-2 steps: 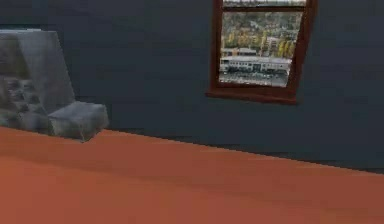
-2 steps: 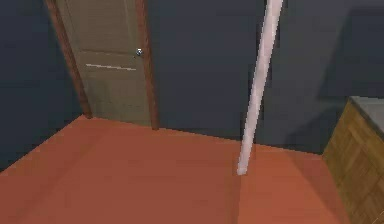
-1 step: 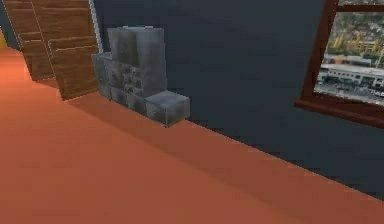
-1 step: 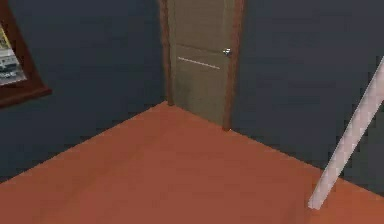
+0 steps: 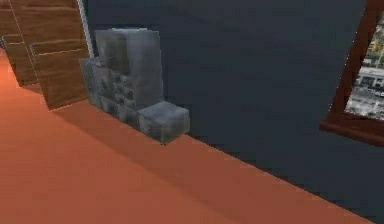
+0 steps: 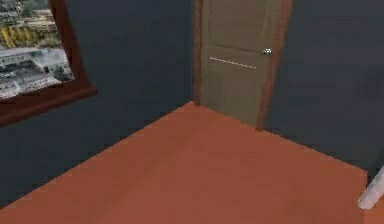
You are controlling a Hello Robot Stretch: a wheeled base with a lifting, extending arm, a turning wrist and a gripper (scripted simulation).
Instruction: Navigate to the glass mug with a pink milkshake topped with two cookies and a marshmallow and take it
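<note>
Orange floor [image 5: 90,170], grey blocks [image 5: 125,80], door [image 6: 238,55]

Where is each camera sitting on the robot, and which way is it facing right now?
Forward view: on the robot, looking ahead and somewhat down at stacked grey blocks against a dark blue wall, over reddish floor.
Arm side view: on the robot's body, looking out sideways toward a wooden door in the room's corner.
Shared: the brown-framed window, at the forward view's right edge, also appears at the arm side view's left.
</note>
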